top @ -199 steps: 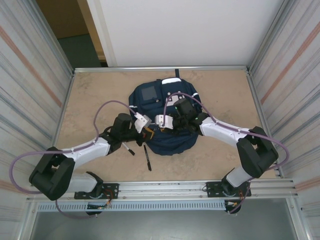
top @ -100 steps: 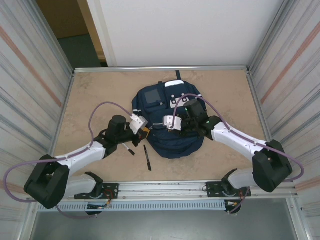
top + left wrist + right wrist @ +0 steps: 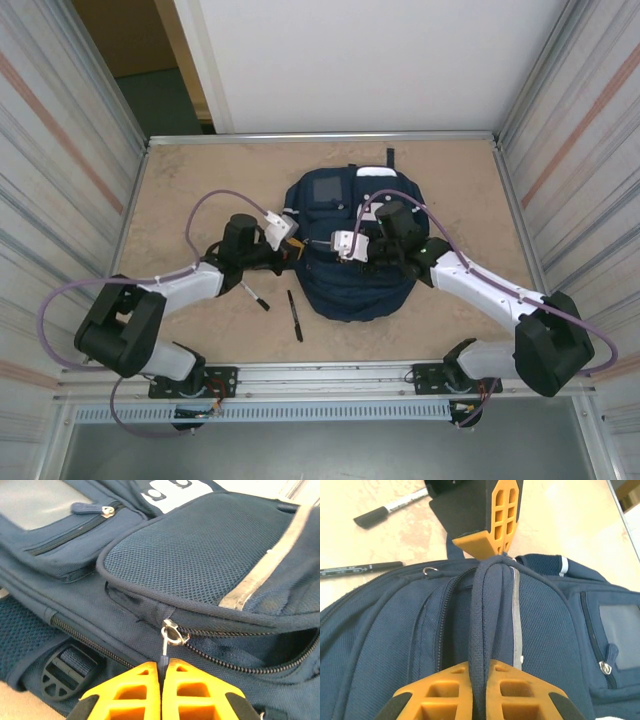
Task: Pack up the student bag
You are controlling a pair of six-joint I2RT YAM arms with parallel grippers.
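You're unzipping the large navy-blue fabric backpack (image 3: 352,290): left gripper (image 3: 161,666) pinches its metal zip pull (image 3: 164,647), right gripper (image 3: 480,672) clamps a piped seam (image 3: 481,610); next, probably draw toward 9 o'clock.

Backpack mid-table, pens by its near-left corner

The backpack (image 3: 350,290) lies in the middle of the table (image 3: 190,180). A pen (image 3: 295,316) lies just beside its near-left edge, with a marker (image 3: 254,298) further left. The left gripper (image 3: 161,667) meets the bag's left side at a zip pull (image 3: 164,647). The right gripper (image 3: 479,667) sits on top, on a piped seam.
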